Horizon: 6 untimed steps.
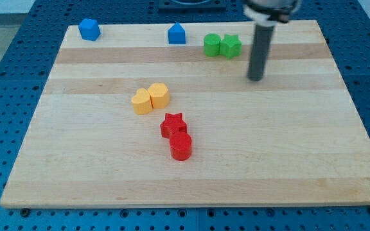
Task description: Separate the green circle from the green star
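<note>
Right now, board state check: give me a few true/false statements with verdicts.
1. The green circle touches the green star. True.
2. My tip touches the green star. False: it stands apart, toward the view's bottom right of it.
3. The red star and red circle sit together. True.
4. Both blue blocks touch each other. False: they sit well apart along the view's top.
5. The two yellow blocks are side by side. True.

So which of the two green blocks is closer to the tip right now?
The green star: it sits on the view's right of the pair, touching the green circle. My tip is below and to the right of it, touching neither.
</note>
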### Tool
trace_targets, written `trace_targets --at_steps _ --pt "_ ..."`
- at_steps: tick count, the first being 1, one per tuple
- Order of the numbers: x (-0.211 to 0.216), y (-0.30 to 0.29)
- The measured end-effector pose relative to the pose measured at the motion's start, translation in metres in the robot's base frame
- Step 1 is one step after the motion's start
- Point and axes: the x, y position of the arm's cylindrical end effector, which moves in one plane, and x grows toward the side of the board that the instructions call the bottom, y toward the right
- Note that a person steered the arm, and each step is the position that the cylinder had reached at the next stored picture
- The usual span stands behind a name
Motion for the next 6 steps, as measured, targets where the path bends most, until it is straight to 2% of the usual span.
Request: trace_targets --at_steps 1,2,6 --pt "-0.065 0.014" --pt "-0.100 0.009" --pt "-0.104 -0.099"
